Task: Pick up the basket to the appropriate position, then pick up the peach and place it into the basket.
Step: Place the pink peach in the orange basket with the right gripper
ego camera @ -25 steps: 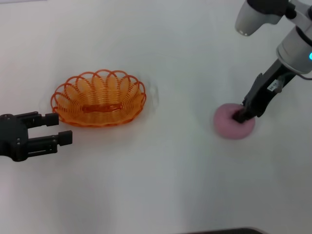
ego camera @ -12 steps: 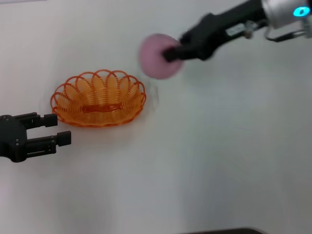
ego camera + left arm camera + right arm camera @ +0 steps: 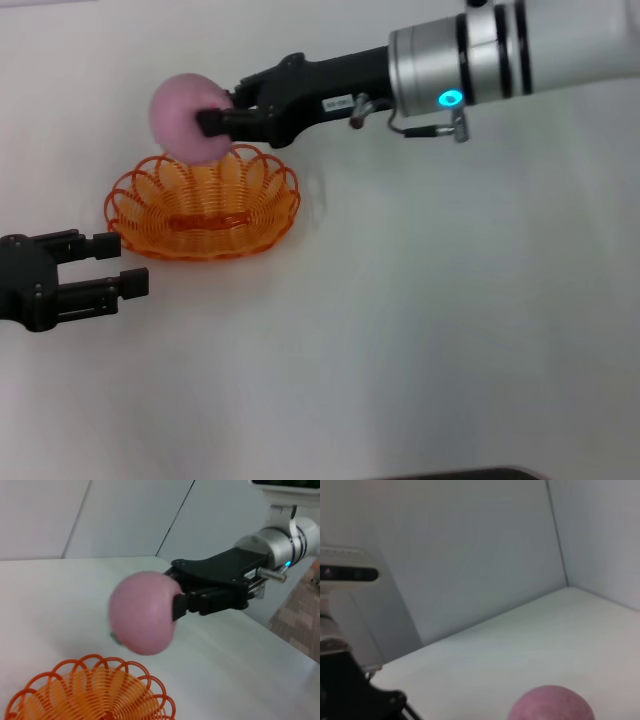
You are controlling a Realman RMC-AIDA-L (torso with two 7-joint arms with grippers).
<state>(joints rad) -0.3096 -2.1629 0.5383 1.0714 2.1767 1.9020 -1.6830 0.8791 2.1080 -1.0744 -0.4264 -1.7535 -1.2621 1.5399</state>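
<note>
White bench (image 3: 420, 330): carries the basket and is bare elsewhere.
Right arm: stretched across the bench, right gripper (image 3: 205, 122) pinching the peach.
Orange basket (image 3: 203, 205): set on the bench beside the spread, idle left gripper (image 3: 108, 264).
Peach (image 3: 187, 116): held above the basket's far rim.
Advice: the peach is best centred over the bowl, lowered, then released.

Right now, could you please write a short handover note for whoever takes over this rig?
Right gripper: shut on the peach, held in the air above the basket's far rim.
Left gripper: open, empty, on the near left beside the basket, not touching it.
Done: basket sits on the table; peach picked up and carried over.
Left: lower the peach into the basket, release, withdraw.
</note>
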